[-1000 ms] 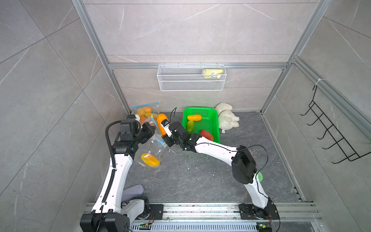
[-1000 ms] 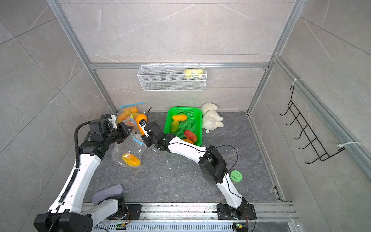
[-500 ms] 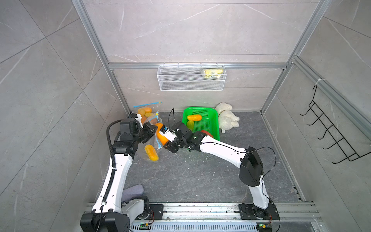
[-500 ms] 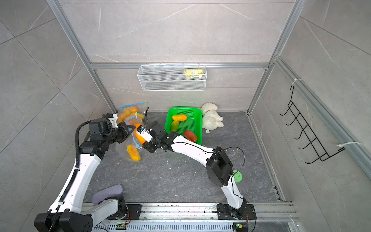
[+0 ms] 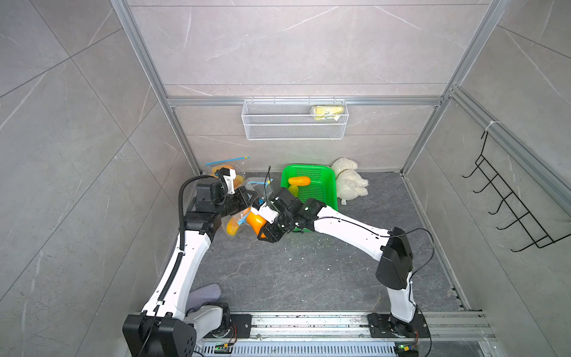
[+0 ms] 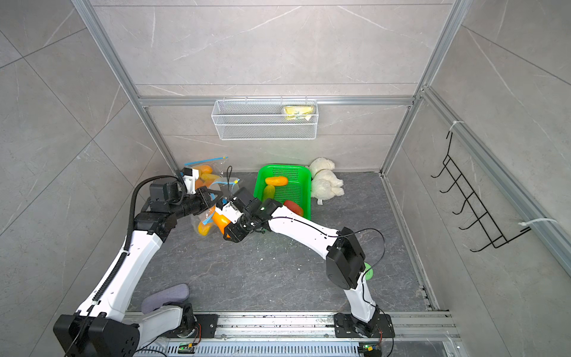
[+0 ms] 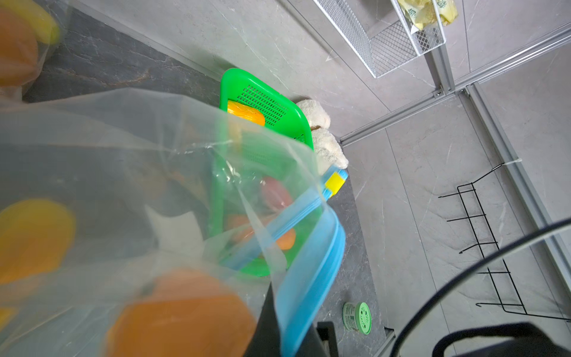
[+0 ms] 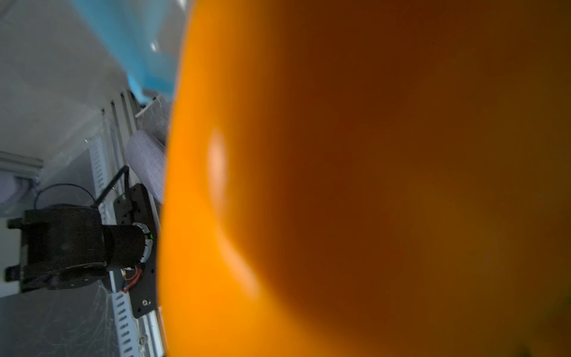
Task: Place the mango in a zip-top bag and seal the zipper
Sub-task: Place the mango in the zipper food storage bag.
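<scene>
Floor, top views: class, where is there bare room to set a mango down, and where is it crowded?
Largest bare patch: floor between the left arm, right arm and front rail. Another: from the green basket and plush toy to the side frame. Crowded: back-left corner, where zip-top bag, mango and another filled bag bunch.

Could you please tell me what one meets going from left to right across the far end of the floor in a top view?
Bag of mangoes → green basket → white plush toy.
</scene>
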Robot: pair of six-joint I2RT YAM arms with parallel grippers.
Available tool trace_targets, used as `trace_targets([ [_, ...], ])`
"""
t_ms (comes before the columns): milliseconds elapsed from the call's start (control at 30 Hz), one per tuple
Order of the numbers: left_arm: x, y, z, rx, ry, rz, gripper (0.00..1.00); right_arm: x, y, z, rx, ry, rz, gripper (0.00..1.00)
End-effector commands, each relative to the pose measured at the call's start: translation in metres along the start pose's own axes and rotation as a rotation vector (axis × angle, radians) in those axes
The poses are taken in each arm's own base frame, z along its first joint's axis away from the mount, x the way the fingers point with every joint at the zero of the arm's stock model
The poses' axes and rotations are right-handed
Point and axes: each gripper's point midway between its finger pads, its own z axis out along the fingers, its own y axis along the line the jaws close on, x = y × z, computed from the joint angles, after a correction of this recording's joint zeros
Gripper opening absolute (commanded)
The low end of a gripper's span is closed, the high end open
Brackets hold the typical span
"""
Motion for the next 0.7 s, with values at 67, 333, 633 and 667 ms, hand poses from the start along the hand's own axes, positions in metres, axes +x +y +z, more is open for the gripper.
trace_targets([
  [67,0.003,-0.019,-0.01,0.063,0.007,0.065,0.0,-0.063,0.009,-0.045,-0.102,-0.242,0.159,0.35],
  [333,0.01,-0.022,-0.011,0.084,0.028,0.088,0.0,-0.083,-0.008,-0.045,-0.204,-0.298,0.307,0.39],
  [633,0.012,-0.021,-0.008,0.087,0.036,0.07,0.0,-0.103,-0.025,-0.026,-0.238,-0.318,0.418,0.49],
  [667,0.012,-0.021,-0.009,0.087,0.031,0.073,0.0,-0.101,-0.029,-0.021,-0.221,-0.309,0.421,0.48],
])
